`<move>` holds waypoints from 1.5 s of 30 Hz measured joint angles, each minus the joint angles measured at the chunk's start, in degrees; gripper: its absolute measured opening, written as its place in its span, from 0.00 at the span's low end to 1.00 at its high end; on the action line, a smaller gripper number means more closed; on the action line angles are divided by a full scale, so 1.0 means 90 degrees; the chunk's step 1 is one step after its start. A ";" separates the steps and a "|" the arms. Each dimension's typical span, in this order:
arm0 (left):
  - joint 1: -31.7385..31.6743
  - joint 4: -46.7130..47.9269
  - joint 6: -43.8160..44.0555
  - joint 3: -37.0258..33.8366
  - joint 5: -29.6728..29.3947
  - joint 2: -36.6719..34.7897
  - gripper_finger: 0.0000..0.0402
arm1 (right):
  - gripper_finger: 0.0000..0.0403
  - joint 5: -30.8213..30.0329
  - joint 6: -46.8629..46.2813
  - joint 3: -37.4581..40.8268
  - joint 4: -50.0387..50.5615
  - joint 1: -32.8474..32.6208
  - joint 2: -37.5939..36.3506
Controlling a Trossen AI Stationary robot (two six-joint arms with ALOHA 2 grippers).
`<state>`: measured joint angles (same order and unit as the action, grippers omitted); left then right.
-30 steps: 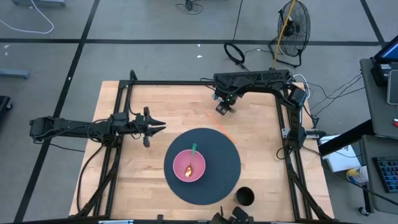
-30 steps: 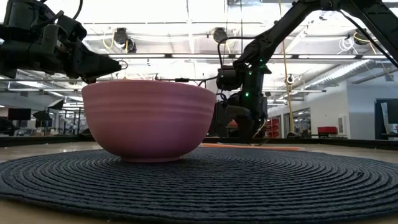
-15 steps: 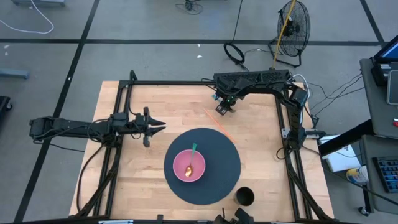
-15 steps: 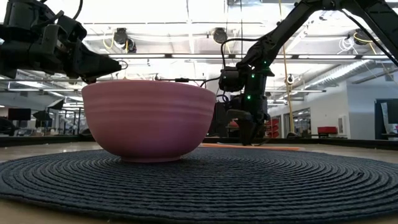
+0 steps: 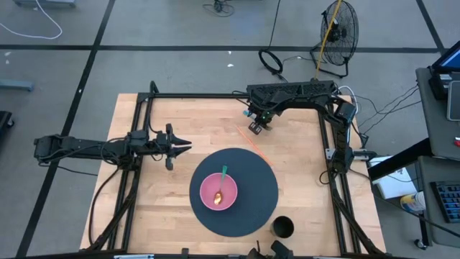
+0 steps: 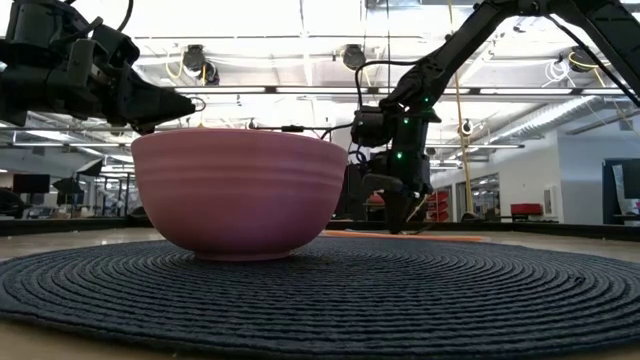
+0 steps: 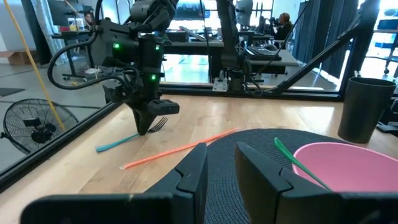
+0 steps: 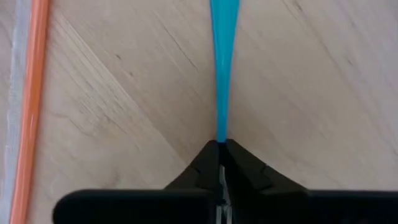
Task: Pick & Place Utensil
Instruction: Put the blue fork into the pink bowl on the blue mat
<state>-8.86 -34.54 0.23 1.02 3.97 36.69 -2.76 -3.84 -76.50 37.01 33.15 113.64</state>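
While the pink bowl [image 5: 218, 191] is sitting on the dark round mat [image 5: 251, 173], a green-handled spoon [image 5: 222, 178] is resting inside it.
Toward the far right of the wooden surface [image 5: 208, 122], the right tool [image 7: 144, 126] is pressing down with its fingers pinched together on the blue fork [image 8: 222, 68], beside an orange stick [image 7: 180, 148]. At mid-left, the left tool [image 5: 180, 147] is hovering with its fingers narrowly parted, gripping nothing. A black cup [image 5: 283, 227] is standing near the mat's close edge.
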 joint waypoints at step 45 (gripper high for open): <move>0.0001 -0.0530 0.0986 0.0000 0.0223 0.0060 0.22 | 0.00 -0.0022 0.0301 0.0024 -0.0212 -0.1038 -0.2387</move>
<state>-8.85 -39.32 9.10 1.02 5.98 37.23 -2.96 -1.13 -76.28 35.10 23.80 92.15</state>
